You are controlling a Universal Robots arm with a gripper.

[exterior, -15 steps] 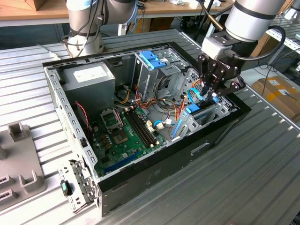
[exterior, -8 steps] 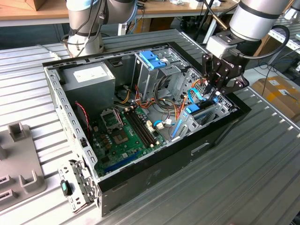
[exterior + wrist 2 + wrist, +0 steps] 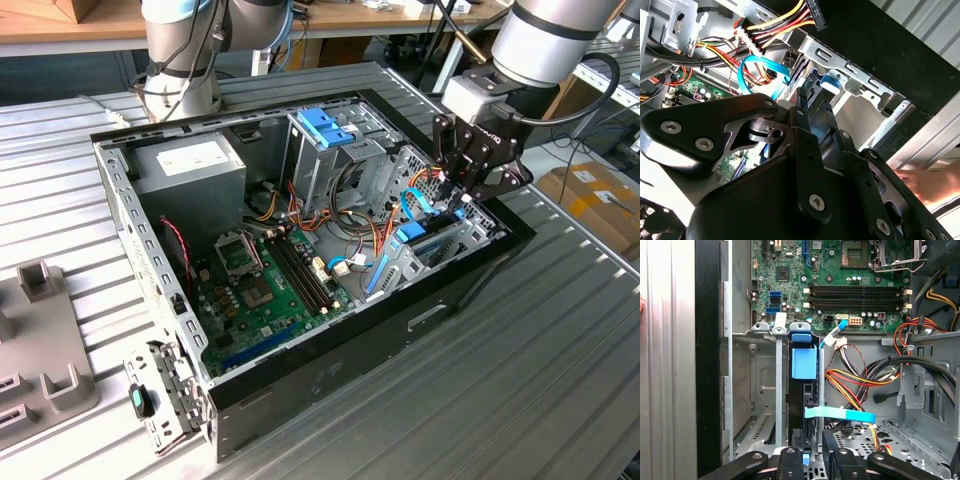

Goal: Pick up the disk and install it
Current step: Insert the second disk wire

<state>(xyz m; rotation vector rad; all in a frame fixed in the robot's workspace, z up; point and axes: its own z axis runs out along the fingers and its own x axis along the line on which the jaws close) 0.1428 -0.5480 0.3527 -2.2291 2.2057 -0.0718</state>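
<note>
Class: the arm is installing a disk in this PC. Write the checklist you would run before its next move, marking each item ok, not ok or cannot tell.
1. Gripper over the drive bay: ok.
2. Disk in the bay's slot, edge on between the metal rails: ok.
3. Disk pushed fully home: cannot tell.
4. Blue cable clear of the disk: not ok; its end lies across the disk's edge in the first wrist view.
5. People clear: not ok; a hand is beside the case in the second wrist view.
</note>
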